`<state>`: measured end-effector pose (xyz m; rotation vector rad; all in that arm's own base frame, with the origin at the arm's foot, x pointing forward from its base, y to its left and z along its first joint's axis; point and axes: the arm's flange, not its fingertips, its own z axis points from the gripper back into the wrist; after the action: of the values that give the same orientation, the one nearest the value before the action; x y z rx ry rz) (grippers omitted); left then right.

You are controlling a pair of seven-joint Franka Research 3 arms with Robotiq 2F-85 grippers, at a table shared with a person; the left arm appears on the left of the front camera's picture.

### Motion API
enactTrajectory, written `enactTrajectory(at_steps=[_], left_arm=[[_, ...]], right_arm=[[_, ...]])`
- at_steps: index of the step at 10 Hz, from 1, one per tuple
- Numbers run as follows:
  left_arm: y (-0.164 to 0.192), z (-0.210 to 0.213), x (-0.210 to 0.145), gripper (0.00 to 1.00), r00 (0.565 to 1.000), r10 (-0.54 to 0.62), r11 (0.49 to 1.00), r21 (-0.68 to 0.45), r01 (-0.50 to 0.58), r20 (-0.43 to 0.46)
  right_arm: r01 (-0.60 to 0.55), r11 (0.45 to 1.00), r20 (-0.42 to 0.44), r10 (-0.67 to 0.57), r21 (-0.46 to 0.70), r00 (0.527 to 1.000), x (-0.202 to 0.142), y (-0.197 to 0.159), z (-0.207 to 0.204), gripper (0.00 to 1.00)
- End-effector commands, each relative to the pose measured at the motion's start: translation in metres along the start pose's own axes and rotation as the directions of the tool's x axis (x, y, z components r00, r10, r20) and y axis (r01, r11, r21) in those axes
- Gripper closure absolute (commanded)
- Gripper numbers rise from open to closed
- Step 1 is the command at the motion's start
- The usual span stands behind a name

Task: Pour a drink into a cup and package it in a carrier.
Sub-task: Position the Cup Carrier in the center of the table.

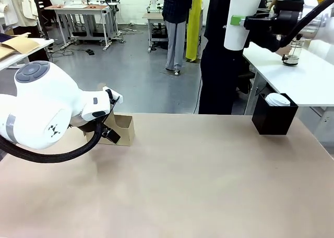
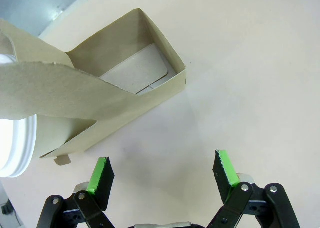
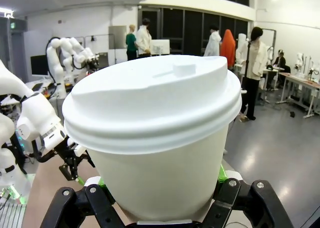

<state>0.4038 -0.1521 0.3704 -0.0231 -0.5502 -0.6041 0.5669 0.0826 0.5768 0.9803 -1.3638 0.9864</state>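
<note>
At the left of the front view, the left arm (image 1: 42, 105) bends low over the table (image 1: 198, 186), its wrist turned down beside the carrier (image 1: 122, 129), which stands at the table's far left edge. In the left wrist view the left gripper (image 2: 162, 173) hangs above bare tabletop with its jaws spread wide and nothing between them. The carrier (image 2: 125, 88) lies just beyond its green fingertips (image 2: 100, 174), apart from them. A white round rim (image 2: 12, 148) shows at the left edge behind the cardboard; what it is cannot be told.

A person in black (image 1: 219, 60) stands past the table's far edge. At the upper right, the right arm reaches in level, raised high. The right gripper (image 1: 242, 22) is clamped on the lidded cup (image 1: 237, 37), upright in the air. The right wrist view shows the pads (image 3: 222, 174) pressed against the sides of the cup (image 3: 160, 138).

A black box (image 1: 274, 119) sits at the far right of the table.
</note>
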Motion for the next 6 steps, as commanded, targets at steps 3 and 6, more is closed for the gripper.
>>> enactTrajectory(at_steps=[3, 6], left_arm=[[0.0001, 0.0001, -0.0003, 0.0, 1.0, 0.0, 1.0, -0.001, 0.0, 0.0], [0.0, 0.0, 0.0, 0.0, 1.0, 0.0, 1.0, 0.0, 0.0, 0.0]], right_arm=[[-0.016, 1.0, -0.002, 0.016, -0.013, 1.0, 0.005, 0.0035, -0.0001, 0.2], [-0.016, 1.0, -0.002, 0.016, -0.013, 1.0, 0.005, 0.0035, -0.0001, 0.2]])
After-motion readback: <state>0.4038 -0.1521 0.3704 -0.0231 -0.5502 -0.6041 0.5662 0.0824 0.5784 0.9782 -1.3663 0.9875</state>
